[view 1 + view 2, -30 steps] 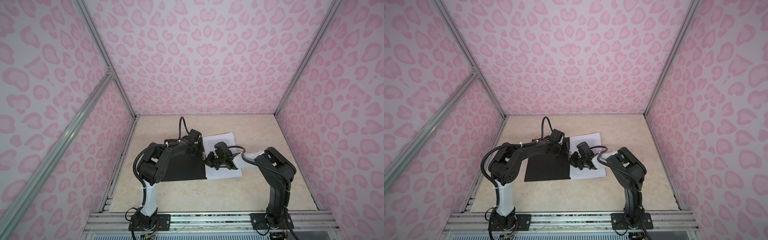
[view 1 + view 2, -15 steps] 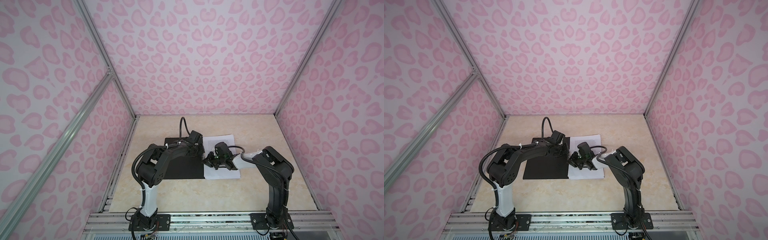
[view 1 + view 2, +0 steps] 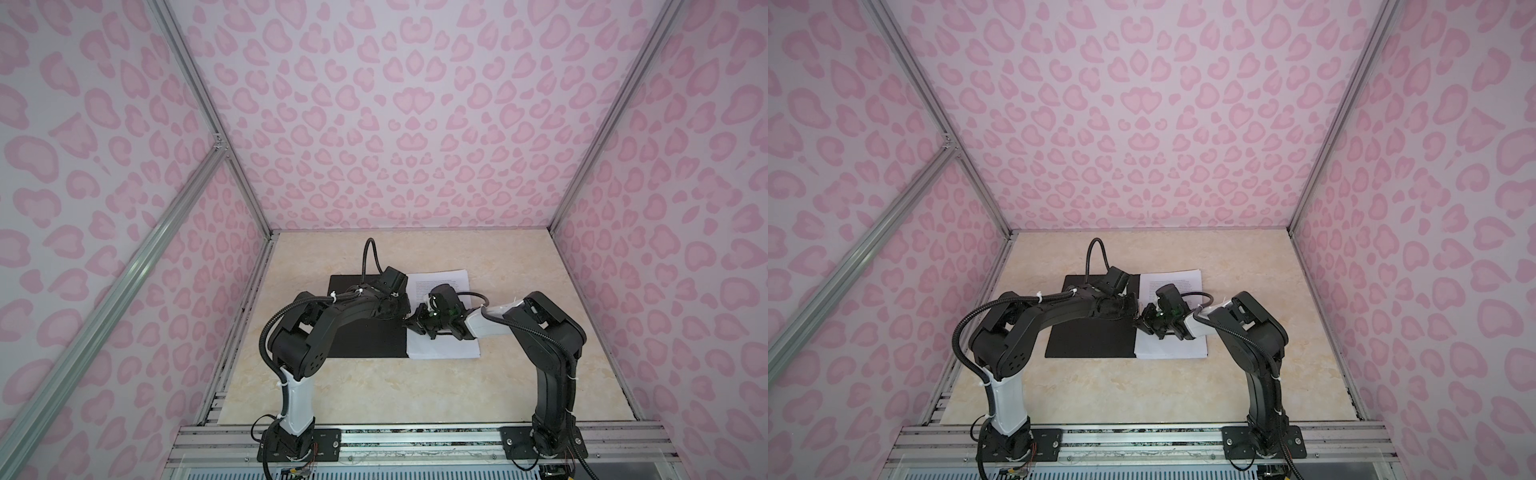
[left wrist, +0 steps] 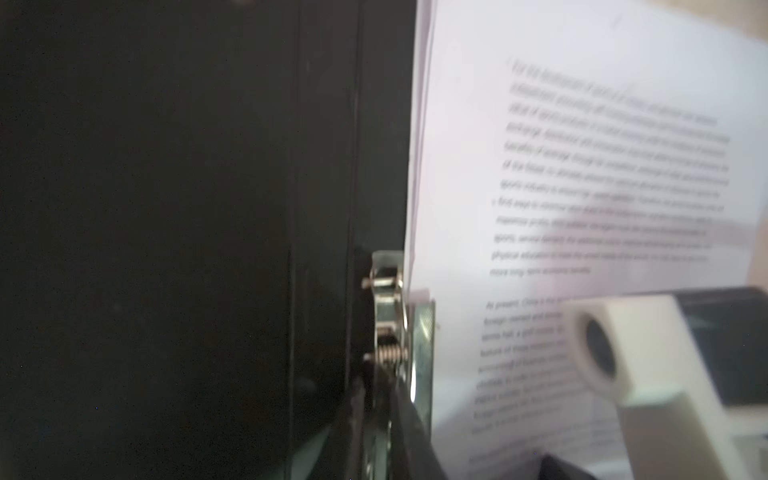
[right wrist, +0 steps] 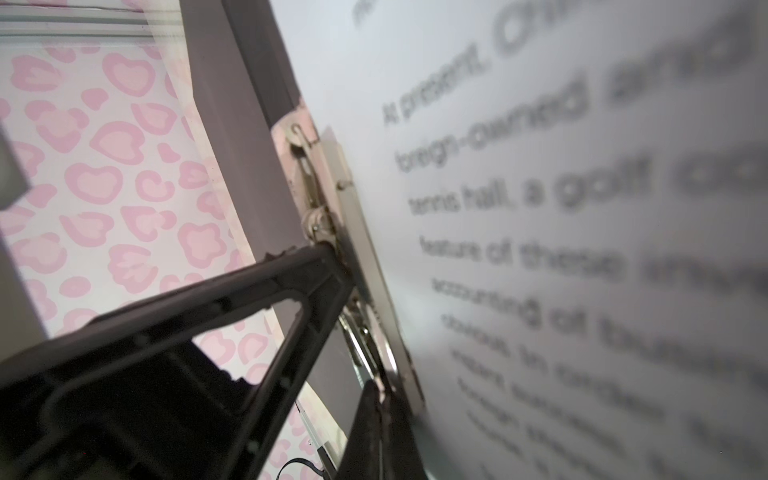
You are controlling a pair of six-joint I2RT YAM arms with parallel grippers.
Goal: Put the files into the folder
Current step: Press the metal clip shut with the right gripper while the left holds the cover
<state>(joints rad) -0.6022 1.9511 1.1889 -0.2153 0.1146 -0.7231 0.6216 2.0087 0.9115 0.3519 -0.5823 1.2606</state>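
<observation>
The folder [image 3: 365,340] [image 3: 1088,340] lies open on the table, black inside up. The files [image 3: 444,349] [image 3: 1175,349], a stack of white printed sheets, cover its right half. Both grippers meet at the spine. My left gripper [image 3: 406,318] [image 3: 1136,318] [image 4: 380,395] is slightly open at the metal clip [image 4: 388,291] [image 5: 316,178]. My right gripper [image 3: 415,326] [image 3: 1144,324] [image 5: 376,390] is shut, its tip at the same clip beside the files' edge [image 5: 540,166] [image 4: 582,124].
The beige tabletop [image 3: 415,395] is enclosed by pink patterned walls [image 3: 395,124] on three sides. A metal rail [image 3: 415,436] at the front carries both arm bases. A white part of the right arm [image 4: 648,353] hangs just over the sheets.
The folder and sheets have turned slightly. Both grippers stayed together at the spine clip.
</observation>
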